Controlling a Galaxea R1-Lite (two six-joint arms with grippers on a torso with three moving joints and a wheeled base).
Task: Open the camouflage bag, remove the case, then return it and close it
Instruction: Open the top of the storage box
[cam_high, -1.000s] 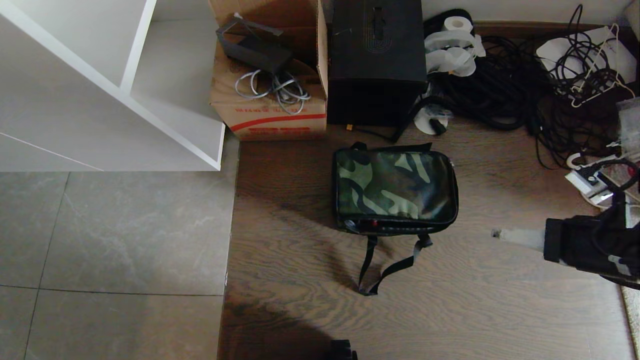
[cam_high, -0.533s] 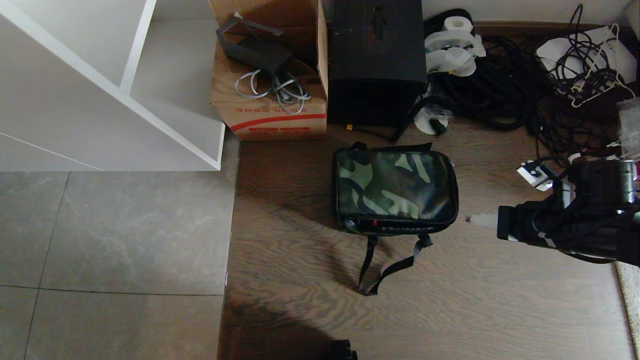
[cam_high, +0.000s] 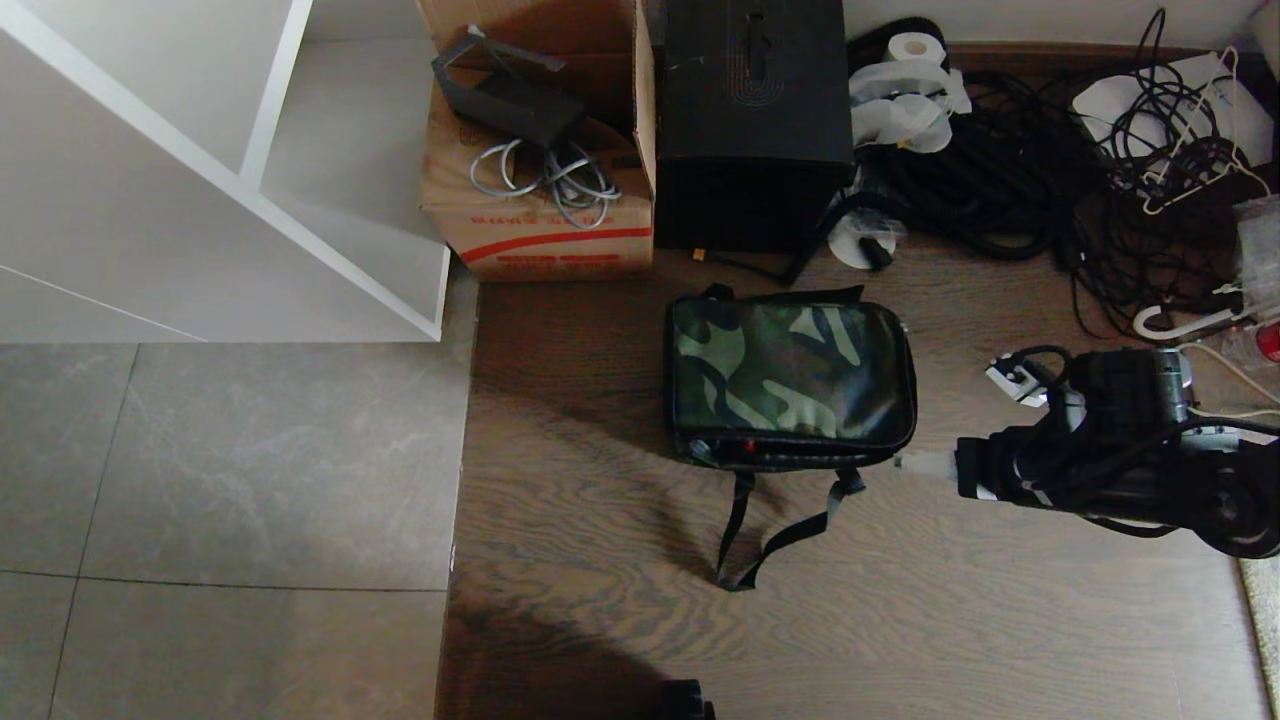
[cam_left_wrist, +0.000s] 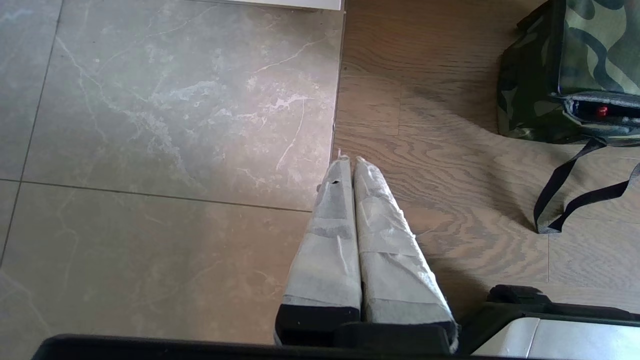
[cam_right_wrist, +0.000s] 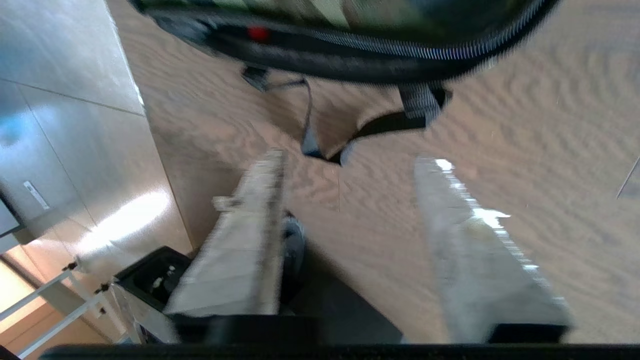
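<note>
Right gripper (cam_high: 905, 462): pointing steeply down above the wood floor (cam_high: 600, 620), tip just beside the near right corner of the camouflage bag (cam_high: 790, 375), contact not discernible; fingers (cam_right_wrist: 465, 235) spread apart with nothing between them, as seen from the right wrist. Camouflage bag: flat on the wood floor, zipper edge (cam_right_wrist: 410, 52) toward the robot, slightly parted along the near side, with a spot of red visible inside; black straps (cam_high: 770, 535) trailing toward the robot. Case: not visible. Behind the bag: black box (cam_high: 752, 120) beside a cardboard carton (cam_high: 540, 215); tangled cables (cam_high: 1050, 160) to the right. Left gripper (cam_left_wrist: 350, 165): parked high over the seam between grey tile (cam_left_wrist: 150, 150) and wood, taped fingers (cam_left_wrist: 330, 250) pressed together, empty.
</note>
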